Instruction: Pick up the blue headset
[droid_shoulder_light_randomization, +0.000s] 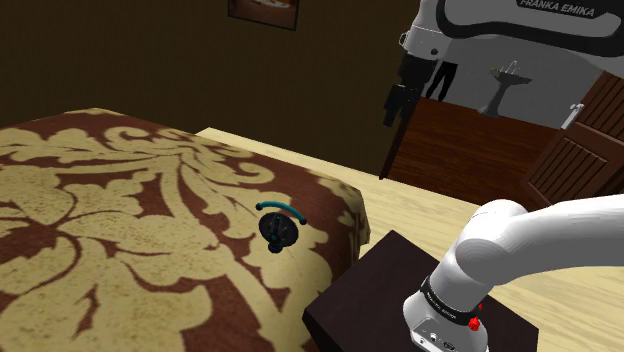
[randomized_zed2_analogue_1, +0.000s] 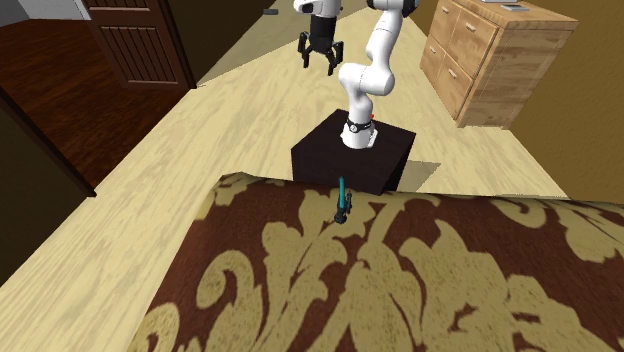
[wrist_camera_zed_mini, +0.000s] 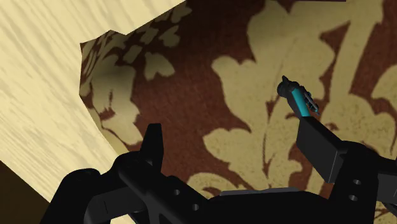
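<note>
Bedroom-type room, pale wood floor (droid_shoulder_light_randomization: 430, 205), dim walls. Shoulder view, left to right: bed (droid_shoulder_light_randomization: 120, 200) with a brown-and-cream patterned cover takes the left; blue headset (droid_shoulder_light_randomization: 279, 226) sits on the cover near the bed corner closest to the robot, teal band arching up over dark ear cups; dark box stand (droid_shoulder_light_randomization: 385, 295) just beside that corner; white arm rises from it and reaches up and across the top right. Gripper (randomized_zed2_analogue_1: 321, 64) hangs high over the floor, well apart from the headset, nothing between the jaws, which stand wide apart. In the wrist view the headset reads edge-on, a thin teal strip, just past the tip of one finger (wrist_camera_zed_mini: 318, 143) and off the centre of the gap, so it lies below and to that finger's side. Judgement: approach not begun; next move needs a long descent toward the bed corner, a sideways shift to centre the gap on the band, and probably a wrist turn so the jaws close across the band's thin side.
</note>
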